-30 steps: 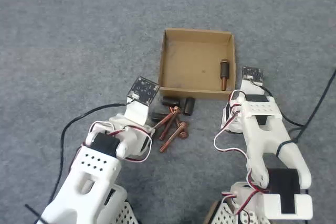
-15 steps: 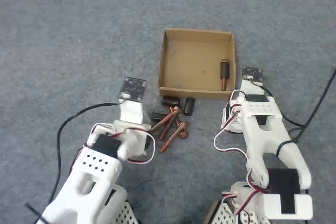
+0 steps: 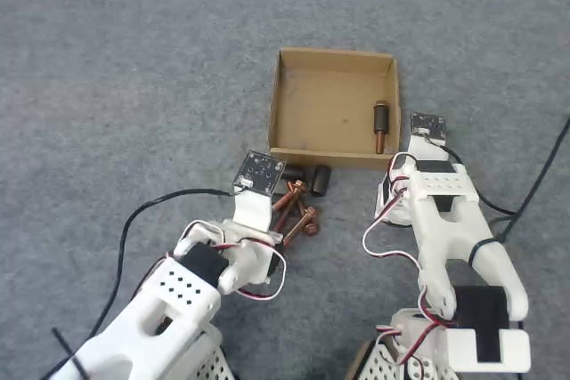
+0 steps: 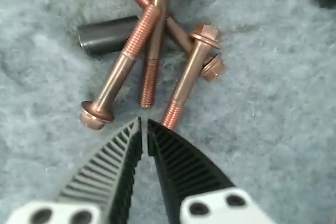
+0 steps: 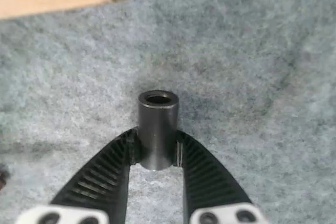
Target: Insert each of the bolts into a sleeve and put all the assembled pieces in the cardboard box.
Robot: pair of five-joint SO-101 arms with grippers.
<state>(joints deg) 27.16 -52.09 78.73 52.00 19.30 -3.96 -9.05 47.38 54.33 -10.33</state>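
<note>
Assembly is partly done, by my reading: one bolt-and-sleeve piece point(image 3: 381, 126) already lies inside the cardboard box point(image 3: 321, 104), close to its right wall. The copper bolts point(image 3: 305, 218) and spare sleeves point(image 3: 319, 179) sit in a heap on the grey carpet point(image 3: 134, 86), just on the near side of the box's near wall. The step in hand looks like fetching a bolt to mate with a sleeve that is already gripped.

The right gripper point(image 5: 156, 141) is clamped on a black sleeve point(image 5: 157, 116). It grips the end nearer the wrist, so the open bore points away from it. Gripper and sleeve rest on the carpet just beside the box's near right corner.

The left gripper point(image 4: 143, 126) has its jaws almost together, with only a thin slit between them, and holds nothing. Its tips hang just short of the threaded ends of the bolts, which lie crossed over one another with a loose sleeve right beside them.

The next move probably calls for the left jaws to spread wide enough to straddle one shaft. The bolt lying outermost seems the safest choice, since lifting it is least likely to drag the others along. A grip near the head would leave the threaded end free to enter the bore. After that the two arms would need to line up bolt and sleeve on one axis.
</note>
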